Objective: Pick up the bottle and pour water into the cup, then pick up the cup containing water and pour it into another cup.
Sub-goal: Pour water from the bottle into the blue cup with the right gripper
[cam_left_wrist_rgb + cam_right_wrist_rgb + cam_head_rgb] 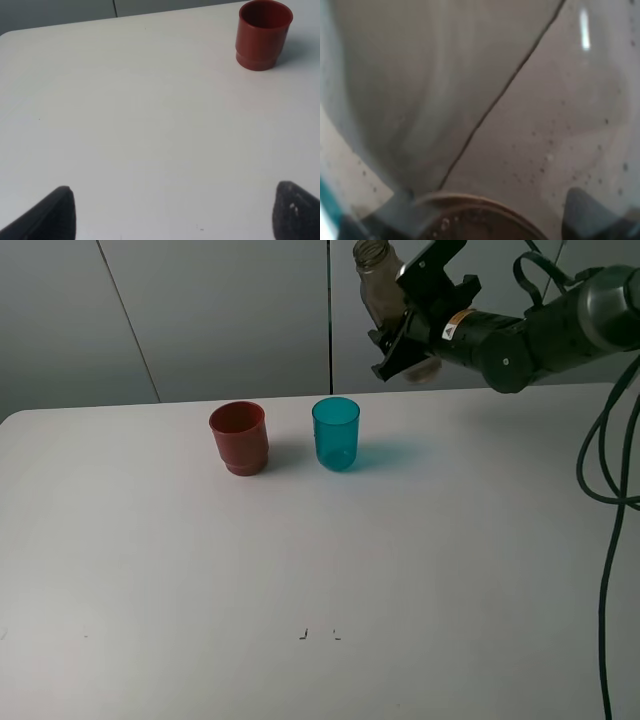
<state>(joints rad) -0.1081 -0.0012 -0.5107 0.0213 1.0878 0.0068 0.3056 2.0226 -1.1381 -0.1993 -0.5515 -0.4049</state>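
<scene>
Bottle hangs in the air over the far right of the worktop, held in the right gripper, whose black jaws are clamped on its body. It leans slightly, open ridged neck uppermost, higher than the teal cup and off to that cup's right in the high view. The teal cup stands upright near the worktop's far edge, with the red cup just beside it on the left, not touching. The left gripper hovers low over bare worktop, its dark fingertips spread wide with nothing between them; the red cup stands well ahead of it. Through the right wrist camera the bottle's clear, droplet-speckled wall fills the view.
</scene>
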